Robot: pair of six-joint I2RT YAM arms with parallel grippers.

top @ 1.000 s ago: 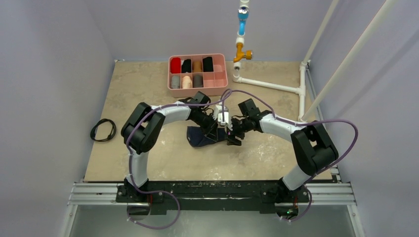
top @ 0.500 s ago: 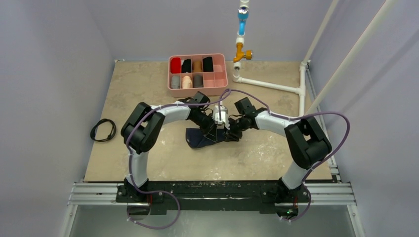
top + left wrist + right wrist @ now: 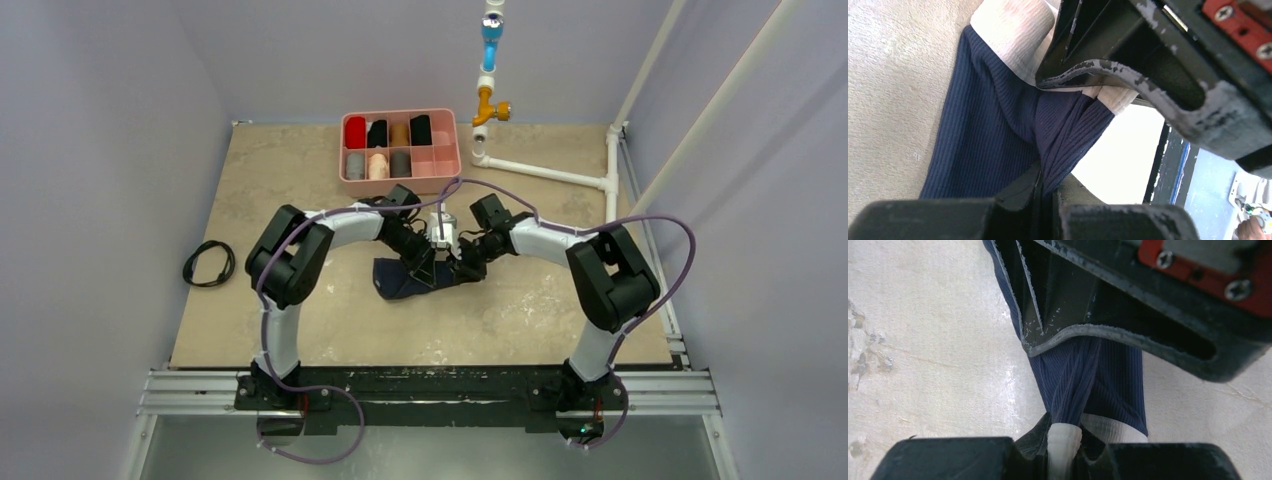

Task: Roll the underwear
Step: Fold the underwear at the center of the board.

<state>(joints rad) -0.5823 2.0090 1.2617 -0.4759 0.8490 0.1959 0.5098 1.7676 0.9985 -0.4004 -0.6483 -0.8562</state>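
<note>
Limp underwear (image 3: 395,283) held at the middle of the worktop (image 3: 300,170)
Light and soft, it is clamped in the left tool (image 3: 1045,200) by navy ribbing and in the right tool (image 3: 1064,446) by the cream band (image 3: 1108,429), judged the firmer hold.

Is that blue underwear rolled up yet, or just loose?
Loose, not rolled. The underwear is bunched into folds and pinched by the left gripper and the right gripper. The rest of it lies flat on the table.
</note>
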